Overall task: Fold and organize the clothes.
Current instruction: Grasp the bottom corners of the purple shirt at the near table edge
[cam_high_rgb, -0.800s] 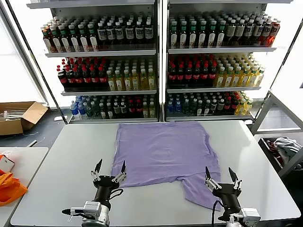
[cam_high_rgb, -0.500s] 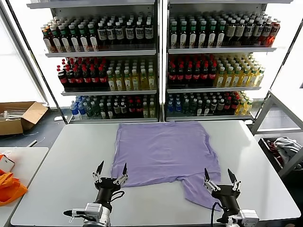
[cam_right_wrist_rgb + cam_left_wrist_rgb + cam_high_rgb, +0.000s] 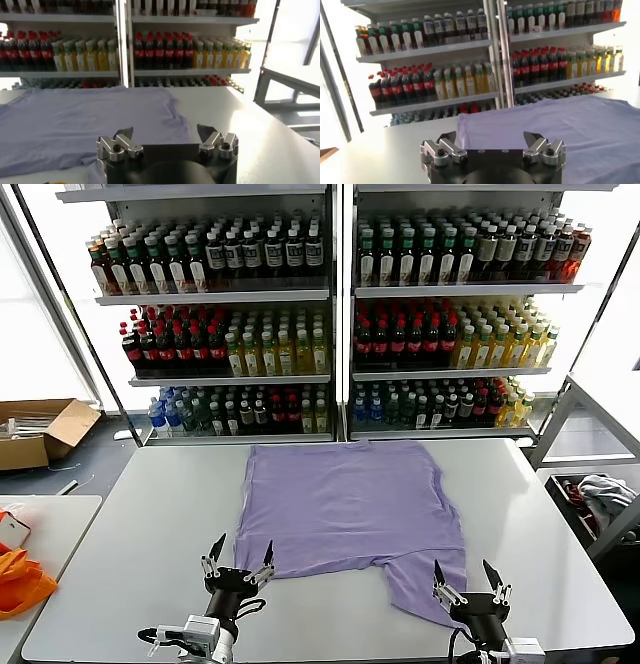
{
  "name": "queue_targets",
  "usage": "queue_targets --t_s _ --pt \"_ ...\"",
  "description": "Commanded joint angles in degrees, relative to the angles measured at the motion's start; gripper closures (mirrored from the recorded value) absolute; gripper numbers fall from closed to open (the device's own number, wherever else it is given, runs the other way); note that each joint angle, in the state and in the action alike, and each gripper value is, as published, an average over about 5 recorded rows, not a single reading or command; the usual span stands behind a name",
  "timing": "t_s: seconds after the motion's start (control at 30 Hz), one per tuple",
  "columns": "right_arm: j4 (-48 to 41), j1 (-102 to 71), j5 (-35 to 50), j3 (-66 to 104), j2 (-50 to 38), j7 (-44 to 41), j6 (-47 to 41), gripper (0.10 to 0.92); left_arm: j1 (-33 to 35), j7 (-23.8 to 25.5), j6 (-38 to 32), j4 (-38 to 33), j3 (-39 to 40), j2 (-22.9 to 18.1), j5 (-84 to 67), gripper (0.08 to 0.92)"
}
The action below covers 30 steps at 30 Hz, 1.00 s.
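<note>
Head view showed a lavender T-shirt (image 3: 352,512) spread on the desk (image 3: 130,514); left tool (image 3: 239,553) and right tool (image 3: 468,578) hovered near, fingers apart.

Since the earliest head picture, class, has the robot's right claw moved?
Yes. The right claw has drawn back toward the white table's near edge, away from the spread lavender T-shirt, fingers open.

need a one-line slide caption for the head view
Lavender T-shirt spread flat on the white table; open left gripper and right gripper at its near edge, drink shelves behind.
</note>
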Motion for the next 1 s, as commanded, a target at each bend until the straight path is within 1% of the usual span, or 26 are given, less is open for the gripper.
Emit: queue_targets --t_s 0.03,0.23,0.43,0.73,1.0 --pt "-0.5 -1.5 1.3 -1.1 -0.7 2.5 -1.5 0.203 -0.1 0.2 6.7 1.3 -1.8 2.5 -3.7 0.177" --pt "-0.8 -1.5 1.0 -1.7 -0.1 3.6 -2.6 0.203 -0.6 0.4 8.0 2.2 -2.0 2.7 -4.5 0.177" --pt "-1.5 -1.2 1.1 -1.6 0.4 4.4 -3.2 0.203 -1.9 0.4 8.0 3.8 -1.6 2.4 -4.6 0.177" --pt "-2.7 0.0 0.3 -2.9 1.7 4.1 -3.4 0.203 -2.9 0.3 7.7 6.4 -2.4 3.0 -6.4 0.177" --pt "-3.6 0.6 -0.4 -4.0 2.5 4.0 -3.4 0.203 -2.7 0.3 7.8 6.5 -1.9 3.1 -7.5 0.177"
